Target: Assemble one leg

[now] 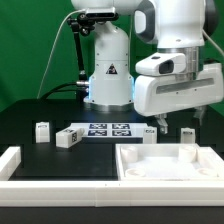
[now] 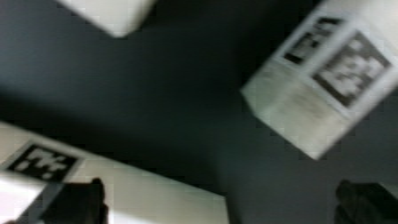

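One leg stands and one lies on the black table at the exterior view's left, each a small white block with a tag. Another leg (image 1: pixel 187 134) stands at the right, behind the large white panel (image 1: pixel 165 162). My gripper (image 1: pixel 178 120) hangs above the panel's far edge, near the right end of the marker board (image 1: pixel 108 129). In the wrist view my gripper (image 2: pixel 221 200) is open and empty, its dark fingertips (image 2: pixel 71 200) wide apart. A white surface with a tag (image 2: pixel 39 160) lies under one finger; I cannot tell which part it is.
The robot's white base (image 1: pixel 108 70) stands behind the marker board, which also shows in the wrist view (image 2: pixel 329 80). A raised white rim (image 1: pixel 20 165) runs along the table's front and left. A white piece (image 2: pixel 116 15) shows at the wrist view's edge.
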You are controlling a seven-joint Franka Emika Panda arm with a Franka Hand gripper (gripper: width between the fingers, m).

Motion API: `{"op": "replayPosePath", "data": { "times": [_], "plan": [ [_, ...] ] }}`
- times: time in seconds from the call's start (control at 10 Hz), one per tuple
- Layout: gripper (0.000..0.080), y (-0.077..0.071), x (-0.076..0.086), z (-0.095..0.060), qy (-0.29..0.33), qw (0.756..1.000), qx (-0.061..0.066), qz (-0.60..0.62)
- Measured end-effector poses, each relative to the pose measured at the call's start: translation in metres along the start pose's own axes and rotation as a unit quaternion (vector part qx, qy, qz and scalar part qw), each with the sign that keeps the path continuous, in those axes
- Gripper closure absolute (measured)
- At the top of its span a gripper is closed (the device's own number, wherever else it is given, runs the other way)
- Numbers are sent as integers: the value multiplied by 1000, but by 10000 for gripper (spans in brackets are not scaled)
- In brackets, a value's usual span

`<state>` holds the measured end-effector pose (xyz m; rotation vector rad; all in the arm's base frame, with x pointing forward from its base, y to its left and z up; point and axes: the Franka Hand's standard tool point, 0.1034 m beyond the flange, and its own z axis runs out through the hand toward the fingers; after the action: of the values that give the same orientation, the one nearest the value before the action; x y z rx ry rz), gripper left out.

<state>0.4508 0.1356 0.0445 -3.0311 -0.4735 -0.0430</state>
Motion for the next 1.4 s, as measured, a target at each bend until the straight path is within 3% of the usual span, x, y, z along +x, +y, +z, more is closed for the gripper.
{"op": "replayPosePath", "data": {
  "times": [0.1,0.5,0.7,1.1,1.2,1.4],
  "plan": [
    [150,-7,3,6,-3,998,7,58],
    [150,-11,2,7,-5,979,17,202],
    [150,-20,-6,11,-12,949,22,313],
    [150,-21,-11,13,-26,957,21,290],
    [150,-20,-19,15,-70,960,22,269],
    [150,-17,-21,13,-155,950,42,267]
  ]
}}
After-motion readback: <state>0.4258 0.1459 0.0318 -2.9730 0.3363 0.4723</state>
